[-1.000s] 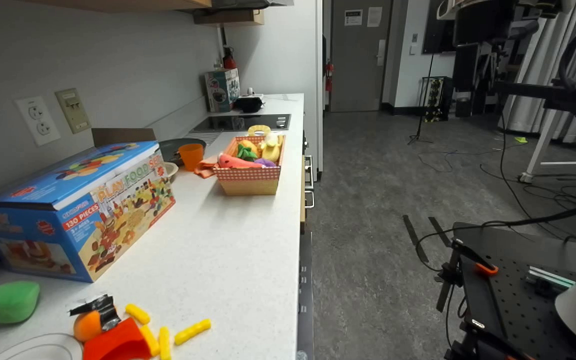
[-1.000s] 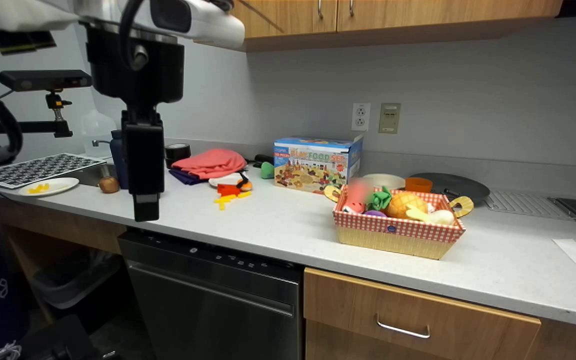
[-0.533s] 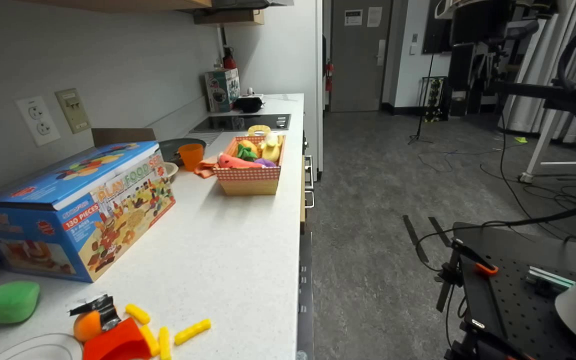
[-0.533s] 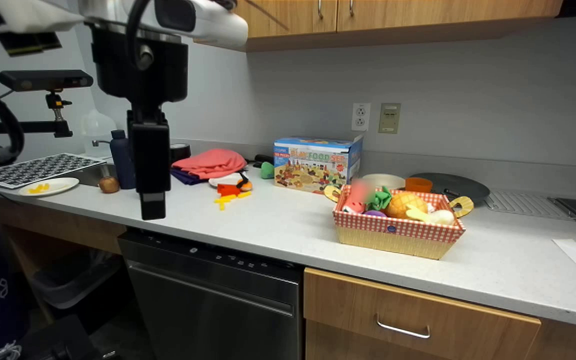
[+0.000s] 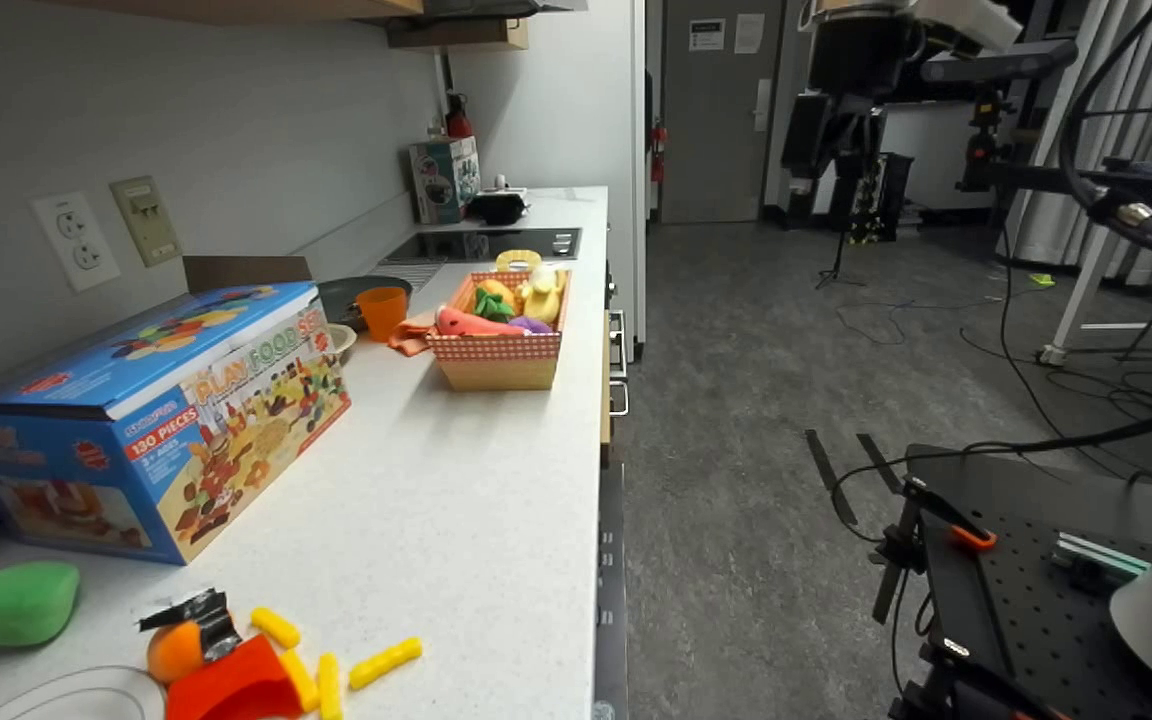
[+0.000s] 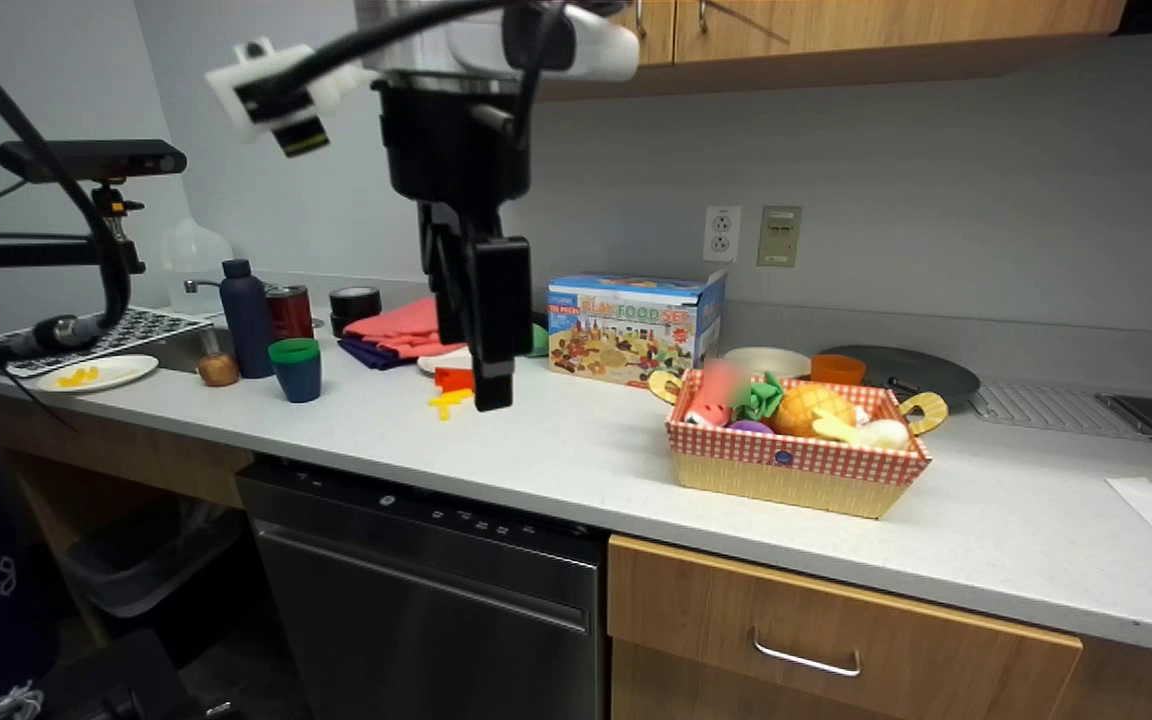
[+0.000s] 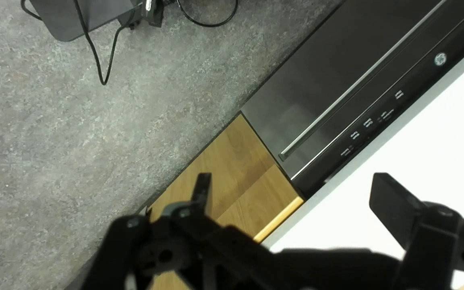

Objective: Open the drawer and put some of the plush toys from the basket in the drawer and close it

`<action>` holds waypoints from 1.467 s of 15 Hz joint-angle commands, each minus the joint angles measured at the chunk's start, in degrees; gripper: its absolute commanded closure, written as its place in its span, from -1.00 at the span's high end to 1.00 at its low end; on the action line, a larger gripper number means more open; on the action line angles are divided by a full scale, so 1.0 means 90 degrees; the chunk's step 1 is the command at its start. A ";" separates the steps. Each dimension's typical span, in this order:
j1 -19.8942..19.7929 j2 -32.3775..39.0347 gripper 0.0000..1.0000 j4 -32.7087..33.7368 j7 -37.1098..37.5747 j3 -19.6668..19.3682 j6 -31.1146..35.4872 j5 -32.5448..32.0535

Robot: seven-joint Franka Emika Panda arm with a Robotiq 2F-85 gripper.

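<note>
Kitchen counter (image 6: 556, 450), pale and long; dishwasher (image 6: 426, 610) under it, drawer (image 6: 816, 612) just beside that, wood-fronted, looking shut or nearly so. Basket (image 6: 786, 485) stands upright on the counter above the drawer, plush toys (image 6: 814, 410) heaped inside.

Your gripper (image 7: 294, 193) hangs out over the floor (image 5: 736, 480), fingers (image 7: 202, 187) spread wide, nothing between them, touching nothing.

First worry: wrist angle. In the wrist view the counter edge runs aslant to the line between your fingertips, so reaching for the handle (image 6: 806, 660) as you are could put only a corner on it, and a slip would likely follow the pull. Turn square first.

Second: sight. Handle isn't clear from the wrist; your own fingers may be covering it. Judging depth that way, you could ram the drawer front or close short. Check against an exterior view.

Third: basket sits near the counter's front edge. Swing the wrist low across it and you might nudge it over.

Later on: toys look packed close, so lifting one may drag a neighbour out. Soft bodies should squash in your grip and spring back after; any left proud of the drawer's rim would probably jam the closing.
</note>
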 commanded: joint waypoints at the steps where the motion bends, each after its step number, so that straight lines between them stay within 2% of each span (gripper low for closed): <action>1: -0.0224 0.1223 1.00 0.0479 -0.0245 -0.0265 0.0318 0.0078; 4: -0.0379 0.1897 1.00 0.0685 -0.0212 -0.0525 0.0368 0.0256; 5: -0.0358 0.1428 1.00 0.0351 -0.0105 -0.0331 0.0394 0.0046; 7: -0.0408 0.1654 1.00 0.0388 -0.0117 -0.0364 0.0419 0.0038; 12: -0.0361 0.1646 1.00 0.0440 -0.0158 -0.0274 0.0423 0.0039; 18: -0.0090 0.3186 1.00 0.1187 -0.0721 -0.0416 0.2269 0.1286; 22: -0.0264 0.4285 1.00 0.1857 -0.0939 -0.0357 0.2776 0.1917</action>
